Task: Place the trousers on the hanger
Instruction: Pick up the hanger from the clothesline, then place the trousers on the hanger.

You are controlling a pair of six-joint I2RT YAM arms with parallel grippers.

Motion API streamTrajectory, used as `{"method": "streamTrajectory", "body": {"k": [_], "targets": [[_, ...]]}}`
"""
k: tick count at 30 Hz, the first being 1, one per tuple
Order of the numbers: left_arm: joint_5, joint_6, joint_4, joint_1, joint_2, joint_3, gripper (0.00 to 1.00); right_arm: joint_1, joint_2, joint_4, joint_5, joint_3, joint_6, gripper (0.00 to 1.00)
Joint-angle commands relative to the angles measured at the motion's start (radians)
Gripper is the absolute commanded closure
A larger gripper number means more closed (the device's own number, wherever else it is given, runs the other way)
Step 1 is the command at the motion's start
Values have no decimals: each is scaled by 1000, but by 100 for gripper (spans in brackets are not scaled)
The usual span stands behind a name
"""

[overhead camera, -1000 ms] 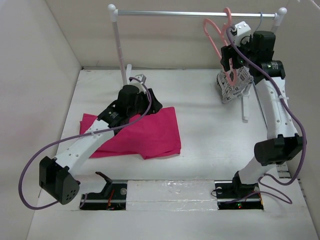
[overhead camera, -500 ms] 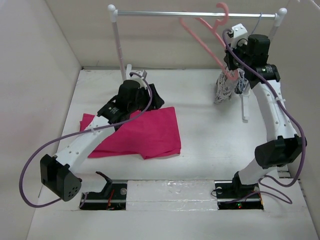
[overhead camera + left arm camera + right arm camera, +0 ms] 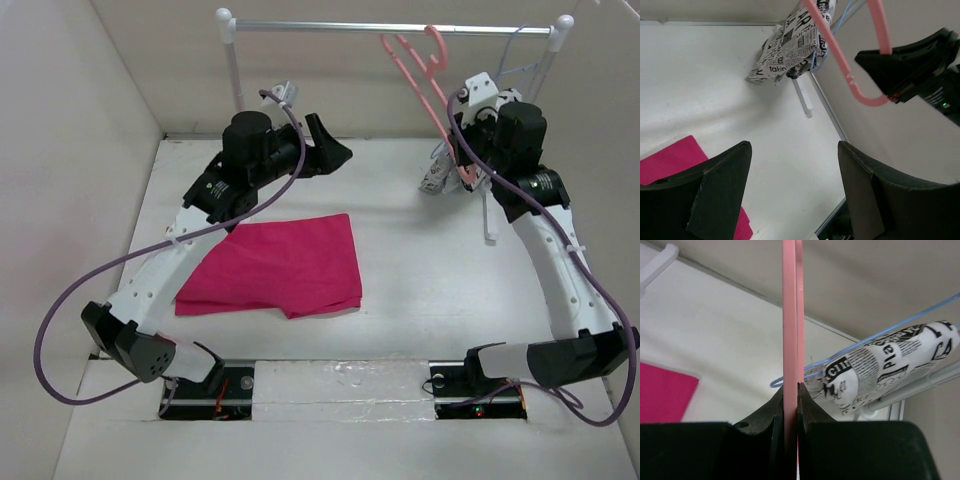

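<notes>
The magenta trousers (image 3: 275, 265) lie folded flat on the table, and a corner of them shows in the left wrist view (image 3: 662, 167) and in the right wrist view (image 3: 662, 392). The salmon-pink hanger (image 3: 432, 90) is tilted, its hook up by the rail. My right gripper (image 3: 466, 165) is shut on the hanger's lower frame (image 3: 790, 315), the bar pinched between the jaws (image 3: 790, 387). My left gripper (image 3: 338, 140) hovers open above the table beyond the trousers, nothing between its fingers (image 3: 794, 147). It faces the hanger (image 3: 840, 55).
A white garment with black lettering (image 3: 440, 178) hangs on a thin light-blue wire hanger (image 3: 520, 60) by the right arm. The clothes rail (image 3: 390, 27) spans the back on white posts (image 3: 234, 85). White walls close in the table on the left, back and right.
The left arm has lifted off the trousers and swung up toward the back, its jaws widening. The right gripper has shut on the hanger and tilted it.
</notes>
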Motion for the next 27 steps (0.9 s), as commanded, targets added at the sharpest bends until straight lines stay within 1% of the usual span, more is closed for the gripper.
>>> {"method": "streamTrajectory", "body": {"k": [1,4,5,8,12,17,21,22,25,26,27], "targets": [[84,-29,42,2,34,78,34,57,-48,84,11,-57,15,100],[124,-55,70,2,94,150,32,93,-84,87,12,-149,22,100],[124,-55,70,2,109,150,32,94,-84,87,12,-167,22,100],[119,-63,74,-18,178,219,32,144,-108,109,13,-229,50,100],[102,-58,64,-52,264,285,32,218,-104,97,41,-262,70,100],[64,-56,73,-52,331,295,32,291,-107,118,76,-293,102,100],[61,-61,70,-52,368,304,32,342,-91,123,79,-295,121,100],[59,-61,68,-52,371,305,32,363,-87,123,117,-293,121,100],[29,-63,59,-61,375,301,40,393,-82,121,148,-290,125,100],[15,-61,62,-61,371,298,49,411,-81,123,159,-289,127,100],[6,-61,56,-61,368,295,54,422,-82,120,174,-289,128,100]]}}
